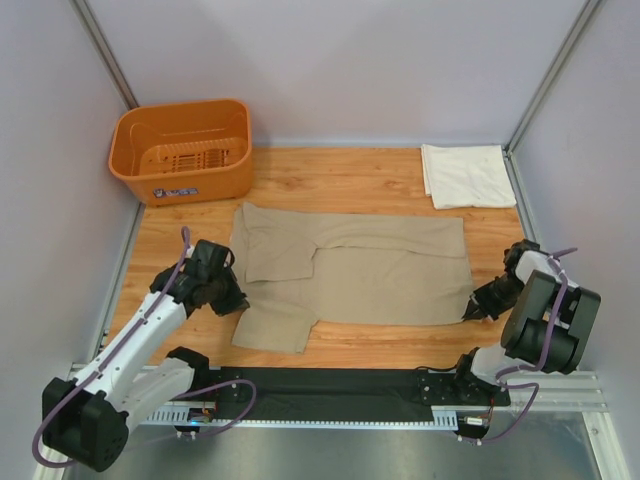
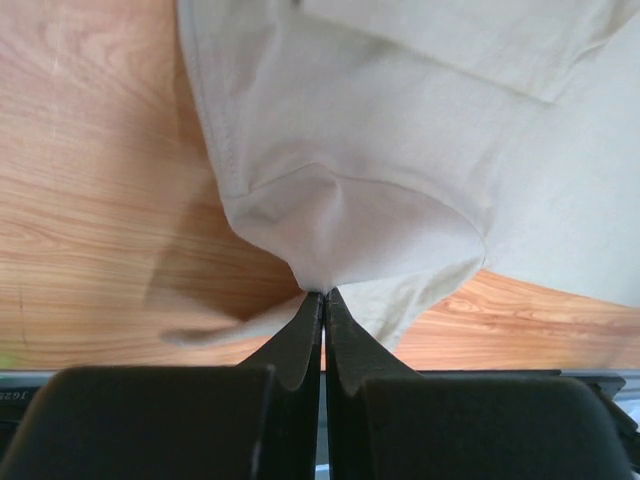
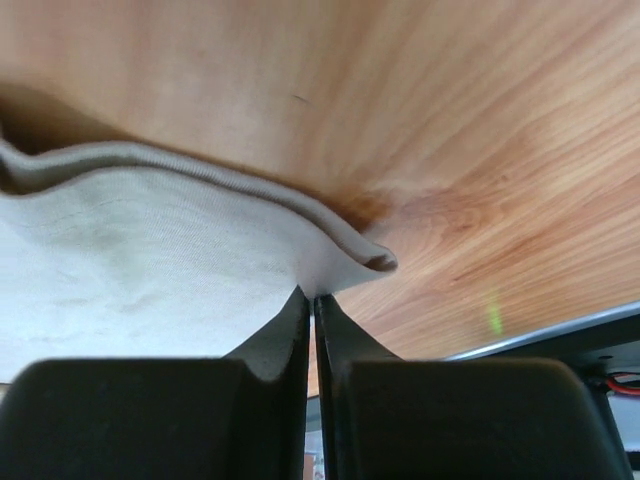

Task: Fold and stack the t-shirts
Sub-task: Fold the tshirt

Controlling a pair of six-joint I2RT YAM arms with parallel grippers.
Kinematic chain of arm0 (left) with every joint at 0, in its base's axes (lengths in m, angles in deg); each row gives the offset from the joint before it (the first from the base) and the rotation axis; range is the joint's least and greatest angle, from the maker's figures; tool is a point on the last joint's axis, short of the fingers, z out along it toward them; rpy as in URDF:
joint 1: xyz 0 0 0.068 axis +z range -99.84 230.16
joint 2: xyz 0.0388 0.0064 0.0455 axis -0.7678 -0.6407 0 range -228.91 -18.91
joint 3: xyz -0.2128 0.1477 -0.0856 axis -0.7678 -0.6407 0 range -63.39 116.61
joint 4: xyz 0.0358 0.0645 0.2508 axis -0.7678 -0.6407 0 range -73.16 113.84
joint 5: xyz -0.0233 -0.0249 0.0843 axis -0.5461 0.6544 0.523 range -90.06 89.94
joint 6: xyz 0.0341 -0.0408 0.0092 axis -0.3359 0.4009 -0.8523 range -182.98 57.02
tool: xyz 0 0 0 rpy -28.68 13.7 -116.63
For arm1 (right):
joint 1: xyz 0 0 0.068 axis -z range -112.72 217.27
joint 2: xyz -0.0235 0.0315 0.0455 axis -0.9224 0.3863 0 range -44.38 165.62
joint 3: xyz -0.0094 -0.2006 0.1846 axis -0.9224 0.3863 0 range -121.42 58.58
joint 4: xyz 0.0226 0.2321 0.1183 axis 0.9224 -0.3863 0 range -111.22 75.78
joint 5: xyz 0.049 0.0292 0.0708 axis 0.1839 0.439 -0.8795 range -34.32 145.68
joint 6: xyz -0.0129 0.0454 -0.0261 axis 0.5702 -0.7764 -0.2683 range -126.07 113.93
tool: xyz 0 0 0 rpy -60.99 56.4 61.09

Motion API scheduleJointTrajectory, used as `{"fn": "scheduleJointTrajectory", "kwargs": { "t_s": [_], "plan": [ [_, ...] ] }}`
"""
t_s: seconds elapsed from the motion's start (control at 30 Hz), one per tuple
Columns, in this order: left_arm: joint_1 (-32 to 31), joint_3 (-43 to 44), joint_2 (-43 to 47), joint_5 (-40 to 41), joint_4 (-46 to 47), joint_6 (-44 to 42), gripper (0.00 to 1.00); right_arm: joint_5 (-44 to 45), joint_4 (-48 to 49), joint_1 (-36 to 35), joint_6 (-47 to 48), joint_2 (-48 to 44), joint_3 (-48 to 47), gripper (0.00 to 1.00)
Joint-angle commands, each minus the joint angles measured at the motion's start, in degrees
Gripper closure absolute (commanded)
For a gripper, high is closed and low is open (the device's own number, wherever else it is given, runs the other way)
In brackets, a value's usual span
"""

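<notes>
Evidently the bites are thin: the tan t-shirt [image 1: 380,270] could slip out of either grip on the lift, or the fold could skew if one side rises faster.

The left claw [image 2: 322,295] is pressed together on a puckered bit of the shirt's edge, at its lower left in the top view. The right claw [image 3: 308,292] is likewise clamped on the doubled hem corner at lower right, with only a sliver of cloth caught. Outward, the shirt lies spread mid-frame on the bench [image 1: 330,170]. The cream-white t-shirt [image 1: 467,176] sits folded at upper right, well apart. The orange basket [image 1: 180,150] is at upper left.
</notes>
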Motion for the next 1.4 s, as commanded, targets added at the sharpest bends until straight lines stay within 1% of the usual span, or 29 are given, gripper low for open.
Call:
{"fn": "scheduleJointTrajectory", "kwargs": {
  "t_s": [0.0, 0.13, 0.27, 0.4, 0.67, 1.0, 1.23, 1.3, 1.37],
  "plan": [
    [-0.1, 7.0, -3.0, 2.2, 1.2, -3.9, 1.0, 2.2, 1.0, -0.5, 2.9, -0.6, -5.2, 0.97],
    [-0.1, 12.4, -8.4, 3.1, 2.1, -5.9, 1.0, 1.9, -0.6, -3.2, 5.0, 1.9, -10.7, 0.96],
    [-0.1, 18.6, -14.5, 6.5, 2.3, -7.6, 1.0, 1.5, -1.7, -6.2, 5.3, 4.6, -16.1, 0.95],
    [1.4, 23.3, -18.9, 7.0, 2.8, -8.9, 1.0, 0.7, -2.9, -6.5, 5.7, 7.8, -20.9, 0.93],
    [5.2, 32.4, -28.4, 6.8, 4.1, -10.8, 1.0, -2.0, -3.3, -7.6, 6.4, 14.1, -27.2, 0.9],
    [7.0, 39.1, -37.3, 6.0, 4.2, -12.5, 1.0, -2.7, -5.0, -10.0, 5.8, 22.5, -38.9, 0.9],
    [7.4, 41.2, -41.6, 5.3, 4.4, -12.8, 1.0, -2.6, -6.6, -10.4, 6.5, 25.2, -43.4, 0.92],
    [7.4, 41.4, -41.8, 5.0, 4.4, -12.9, 1.0, -3.1, -6.1, -10.3, 7.0, 24.4, -42.2, 0.88],
    [7.4, 40.4, -41.8, 4.2, 4.9, -12.7, 1.0, -1.6, -5.1, -10.3, 7.1, 22.7, -39.2, 0.68]
  ]
}}
